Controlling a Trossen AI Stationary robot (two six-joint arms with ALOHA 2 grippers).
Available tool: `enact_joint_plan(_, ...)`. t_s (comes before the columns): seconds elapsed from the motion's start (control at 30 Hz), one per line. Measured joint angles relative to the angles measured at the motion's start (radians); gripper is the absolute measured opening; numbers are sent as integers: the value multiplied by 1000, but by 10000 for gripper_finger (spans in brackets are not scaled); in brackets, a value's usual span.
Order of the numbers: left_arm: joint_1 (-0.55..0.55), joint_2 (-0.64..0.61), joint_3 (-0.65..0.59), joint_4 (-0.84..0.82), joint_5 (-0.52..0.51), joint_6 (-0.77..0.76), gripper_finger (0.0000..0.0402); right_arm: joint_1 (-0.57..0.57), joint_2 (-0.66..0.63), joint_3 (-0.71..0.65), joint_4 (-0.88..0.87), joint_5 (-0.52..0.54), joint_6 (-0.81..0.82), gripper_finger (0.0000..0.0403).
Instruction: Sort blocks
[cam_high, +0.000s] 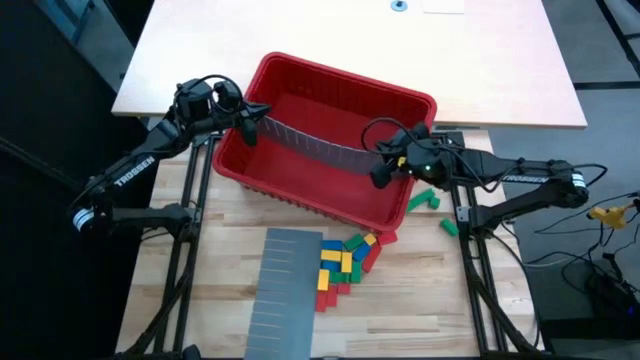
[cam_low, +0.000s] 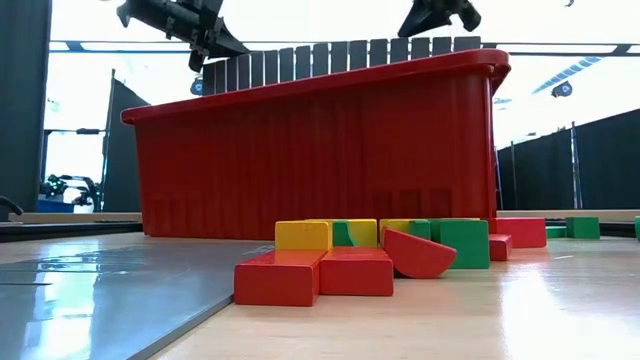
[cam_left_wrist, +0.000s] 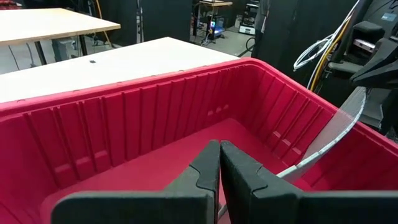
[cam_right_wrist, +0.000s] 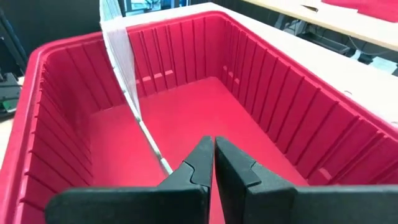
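A red bin stands mid-table. A grey slotted panel spans it on edge, bowed, from my left gripper at the bin's left wall to my right gripper near its right wall; both are shut but empty, just above it. In the low view the panel's slotted top rises above the bin's rim. Blocks in red, yellow, blue and green lie in a loose heap on the table in front of the bin. A few green ones lie to the bin's right. My left gripper is shut on nothing above the panel's left end, coming slantwise from the left and above. The panel runs on from below the fingers across the bin, on edge and bowed. My right gripper is shut on nothing above the panel's right end, coming slantwise from the right and above. The panel stands on edge and curves away toward the middle of the bin's left wall.
A second grey slotted panel lies flat on the table in front of the bin, left of the block heap. The arms' dark stands flank the table. A pale table lies beyond the bin.
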Motion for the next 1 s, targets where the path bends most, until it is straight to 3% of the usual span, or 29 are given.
enact_joint_plan(0.7,0,3,0,-78,-126,37,0,-75,-123,2,10,4,-62,0)
enact_joint_plan(1.0,2,74,0,-100,-136,49,0,-81,-123,2,11,-1,-70,0)
